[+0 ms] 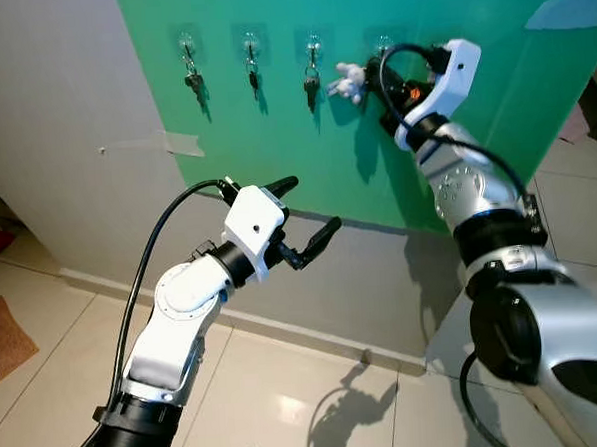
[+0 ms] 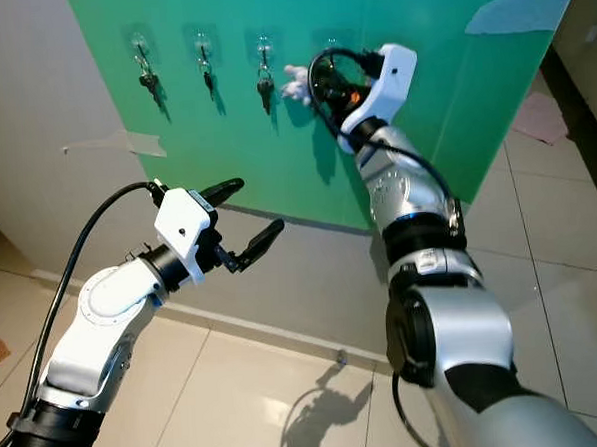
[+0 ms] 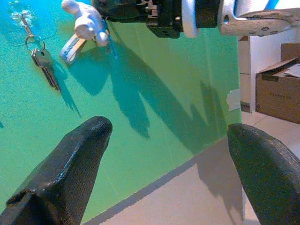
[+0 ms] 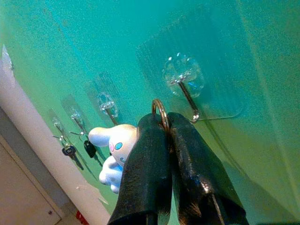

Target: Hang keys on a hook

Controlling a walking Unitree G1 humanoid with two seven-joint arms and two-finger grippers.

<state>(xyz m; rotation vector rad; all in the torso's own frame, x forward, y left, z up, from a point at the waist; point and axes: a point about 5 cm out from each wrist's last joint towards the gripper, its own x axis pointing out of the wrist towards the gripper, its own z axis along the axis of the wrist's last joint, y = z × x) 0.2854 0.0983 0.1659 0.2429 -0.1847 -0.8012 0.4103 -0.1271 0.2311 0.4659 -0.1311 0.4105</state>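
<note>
right claw [image 4: 166,123] clamps key ring [image 4: 160,110] just beside empty hook [image 4: 187,96] | left claw [image 1: 308,211] open, idle, low left

four hooks [image 4: 185,89] sit in a row on the wall panel [image 1: 472,94]; the three to the left each carry keys [image 1: 193,81]. the right claw [image 4: 164,136] holds a key ring [image 4: 160,111] just beside the rightmost hook, a figure charm [image 1: 348,81] hanging to its left. the left claw [image 1: 313,215] hovers lower, before the wall, above the floor [image 1: 287,384].

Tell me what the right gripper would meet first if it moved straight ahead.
Probably the clear adhesive hook on the green board; the right gripper holds the key ring just short of it, though depth is unclear.
</note>
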